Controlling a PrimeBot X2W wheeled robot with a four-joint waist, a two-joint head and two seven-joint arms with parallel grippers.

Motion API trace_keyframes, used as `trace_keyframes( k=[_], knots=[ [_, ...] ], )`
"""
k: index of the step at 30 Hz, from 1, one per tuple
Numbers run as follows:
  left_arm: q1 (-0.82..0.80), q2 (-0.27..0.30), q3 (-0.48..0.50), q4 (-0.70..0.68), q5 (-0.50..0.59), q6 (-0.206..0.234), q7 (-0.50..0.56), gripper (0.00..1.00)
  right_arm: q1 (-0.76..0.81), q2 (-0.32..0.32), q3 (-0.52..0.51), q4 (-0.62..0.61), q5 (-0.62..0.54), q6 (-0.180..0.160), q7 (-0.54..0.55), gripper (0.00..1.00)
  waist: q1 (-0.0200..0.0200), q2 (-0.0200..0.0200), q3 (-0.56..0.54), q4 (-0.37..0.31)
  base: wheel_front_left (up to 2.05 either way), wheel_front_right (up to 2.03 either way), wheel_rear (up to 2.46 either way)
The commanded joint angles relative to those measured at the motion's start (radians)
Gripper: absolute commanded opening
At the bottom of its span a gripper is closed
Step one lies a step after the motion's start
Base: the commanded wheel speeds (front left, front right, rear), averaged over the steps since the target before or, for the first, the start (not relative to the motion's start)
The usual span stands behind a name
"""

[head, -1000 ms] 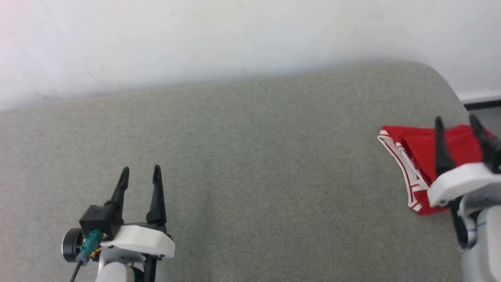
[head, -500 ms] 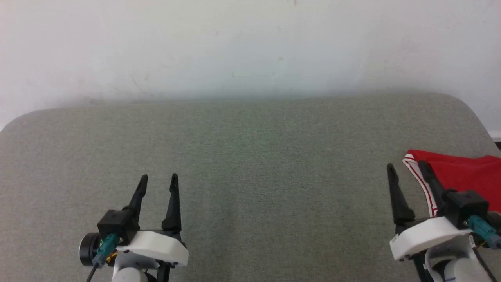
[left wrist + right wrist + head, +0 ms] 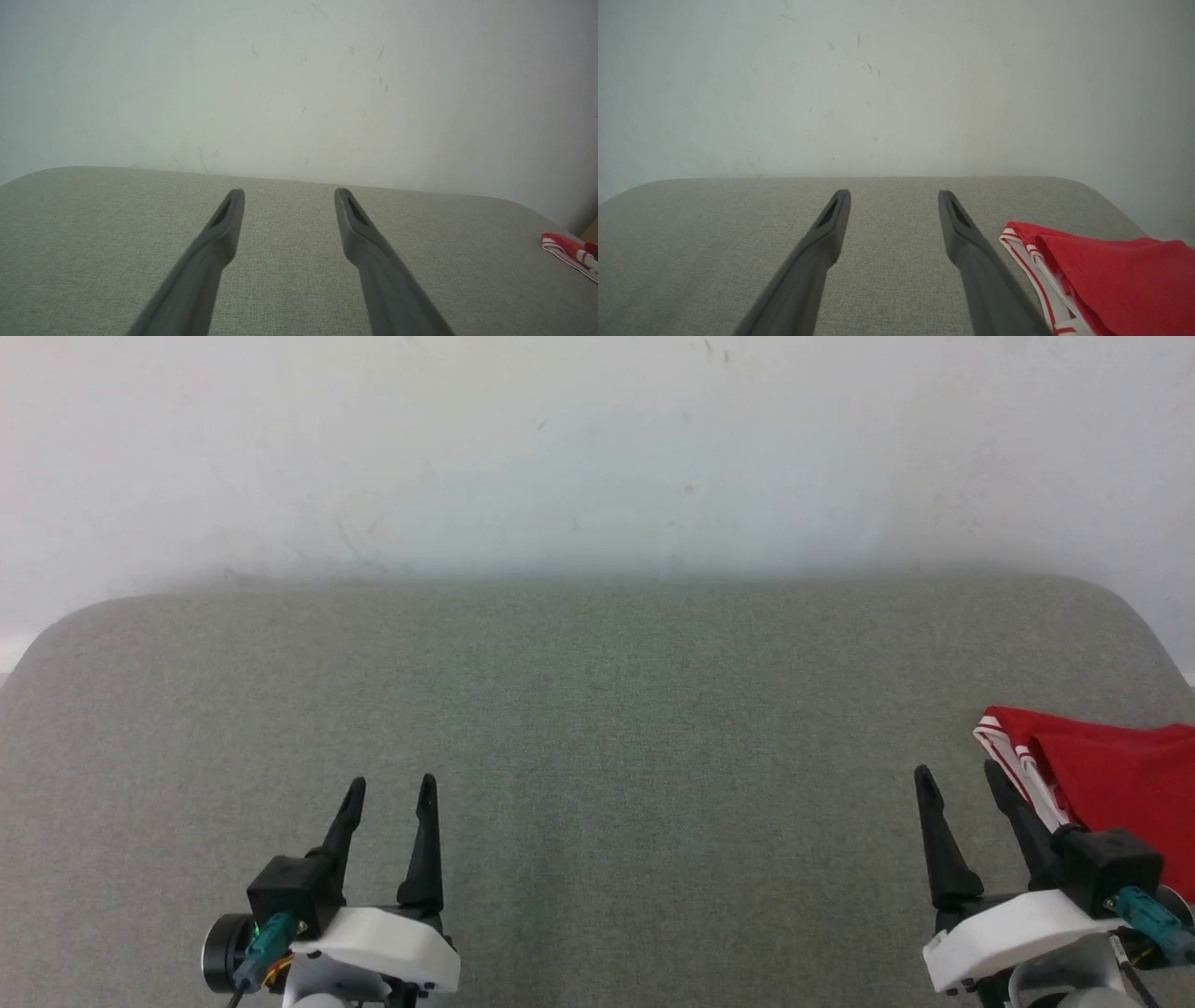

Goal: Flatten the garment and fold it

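Note:
The red garment (image 3: pixel 1111 784) lies folded at the far right of the grey fabric surface (image 3: pixel 597 728), its white and red striped trim facing left. The right wrist view shows the garment (image 3: pixel 1106 275) just right of my right fingers. The left wrist view catches its trim edge (image 3: pixel 567 249) at the far right. My right gripper (image 3: pixel 959 778) is open and empty, just left of the garment. Down at the lower left my left gripper (image 3: pixel 390 789) is open and empty, far from the garment. The chest lettering is hidden.
A white wall (image 3: pixel 597 448) rises right behind the surface. The surface has rounded back corners at left (image 3: pixel 56 625) and right (image 3: pixel 1120 607). Bare grey fabric spreads between the two grippers.
The head camera has swung, so the whole picture shifted and the garment slid to the right edge. My right gripper has come off the garment and now stands beside it.

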Motion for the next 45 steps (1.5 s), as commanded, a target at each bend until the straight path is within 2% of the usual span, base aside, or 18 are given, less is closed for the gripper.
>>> trace_keyframes(
  k=[1, 14, 15, 45],
  knots=[
    [0.010, -0.002, 0.000, 0.004, -0.007, 0.006, -0.005, 1.00, 0.012, 0.004, -0.004, 0.003, 0.006, -0.002, -0.006, 1.00, 0.0000, 0.0000, 0.002, -0.002, 0.00, 0.00, 0.00],
    [0.007, -0.002, 0.010, 0.006, -0.009, 0.009, -0.005, 1.00, 0.009, 0.004, -0.006, 0.005, 0.013, -0.002, -0.007, 1.00, 0.0000, 0.0000, 0.007, -0.008, 0.00, 0.00, 0.00],
    [0.000, 0.000, 0.006, 0.004, -0.005, 0.003, 0.000, 0.00, 0.000, 0.000, -0.004, 0.003, 0.007, 0.000, -0.001, 0.00, 0.0000, 0.0000, 0.007, -0.008, 0.00, 0.00, 0.00],
    [0.006, 0.000, 0.013, -0.033, 0.027, 0.007, 0.044, 0.00, -0.006, 0.000, 0.006, -0.013, -0.020, 0.000, 0.027, 0.00, 0.0001, 0.0000, 0.015, -0.013, 0.00, 0.00, 0.00]
  ],
)
